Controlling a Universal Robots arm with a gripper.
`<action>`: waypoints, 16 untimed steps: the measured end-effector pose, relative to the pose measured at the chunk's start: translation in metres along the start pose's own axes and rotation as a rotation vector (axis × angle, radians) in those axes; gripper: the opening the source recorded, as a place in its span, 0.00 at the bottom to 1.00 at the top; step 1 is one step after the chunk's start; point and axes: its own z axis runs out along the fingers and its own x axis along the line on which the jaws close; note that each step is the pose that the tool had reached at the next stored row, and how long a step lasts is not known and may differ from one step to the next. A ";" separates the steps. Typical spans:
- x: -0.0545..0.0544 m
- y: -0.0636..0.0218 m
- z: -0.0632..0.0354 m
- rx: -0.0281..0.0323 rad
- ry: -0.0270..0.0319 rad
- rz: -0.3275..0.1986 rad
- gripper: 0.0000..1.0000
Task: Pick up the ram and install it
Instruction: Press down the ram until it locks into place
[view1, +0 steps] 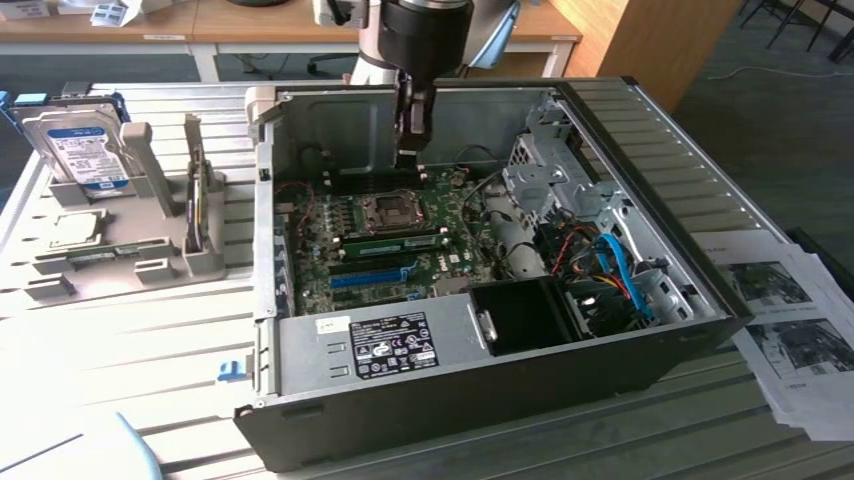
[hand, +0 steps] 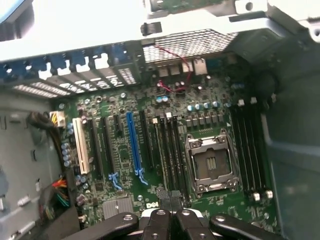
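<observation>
Claw (view1: 412, 150) (closed) above motherboard (view1: 387, 240), case wall (view1: 347, 105) behind.

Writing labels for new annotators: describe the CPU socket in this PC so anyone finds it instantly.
Start at the open computer case; the green motherboard lies on its floor. Near the board's middle sits the CPU socket, flanked by long black memory slots. It is the only square, silver-framed part among long narrow slots.
</observation>
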 end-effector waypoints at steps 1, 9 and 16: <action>0.000 0.0000 0.0001 0.0003 -0.0006 0.018 0.09; 0.000 0.0000 0.0006 0.0018 -0.0048 0.163 0.09; 0.000 -0.0001 0.0011 0.0028 -0.0084 0.290 0.09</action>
